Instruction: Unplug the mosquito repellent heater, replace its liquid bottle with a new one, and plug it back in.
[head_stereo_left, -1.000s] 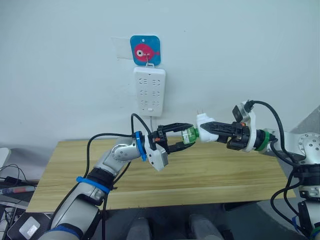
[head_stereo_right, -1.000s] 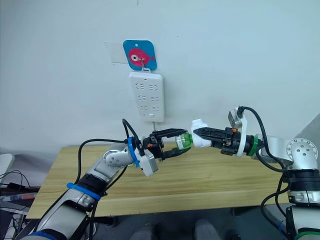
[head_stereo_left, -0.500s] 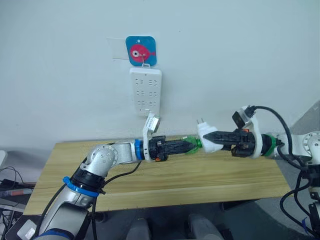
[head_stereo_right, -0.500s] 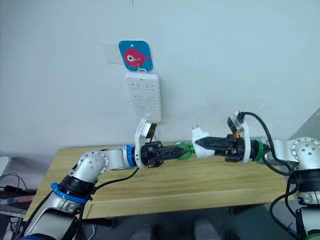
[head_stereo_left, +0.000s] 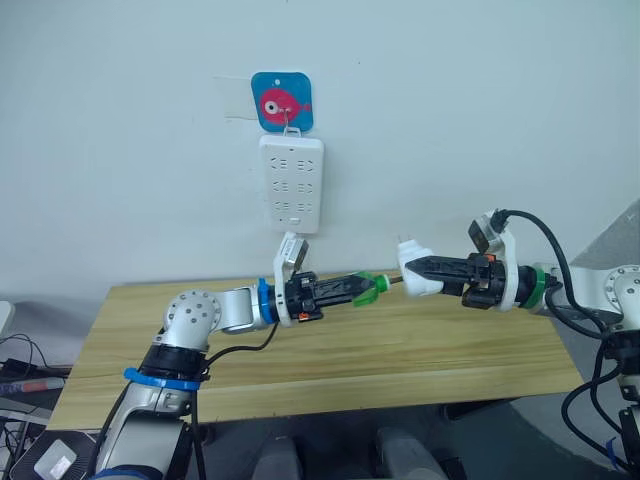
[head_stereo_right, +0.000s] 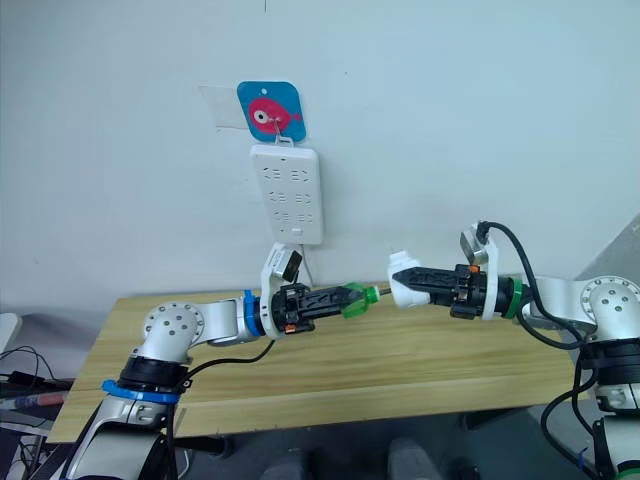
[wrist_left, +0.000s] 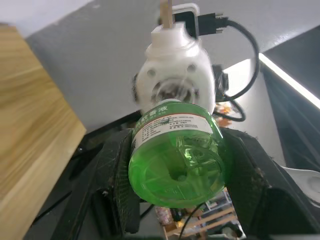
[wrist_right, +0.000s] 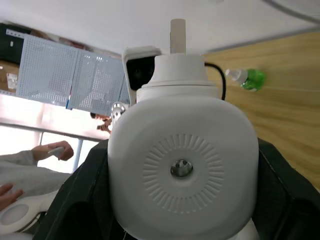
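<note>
My left gripper is shut on the green liquid bottle, held level above the wooden table. In the left wrist view the bottle sits base-on between the black fingers. My right gripper is shut on the white mosquito repellent heater, prongs pointing up. A small gap separates the bottle's neck from the heater, with a thin wick spanning it. The right wrist view shows the heater between that gripper's fingers. A second green bottle lies on the table.
A long white power strip hangs on the wall under a blue fish hook, above and behind both grippers. Cables trail from both wrists. A person's hands show in the background of the right wrist view.
The left gripper rolled over, shut on the bottle, then drew back to the left. The bottle, which was seated in the heater, now stands slightly apart from it.
</note>
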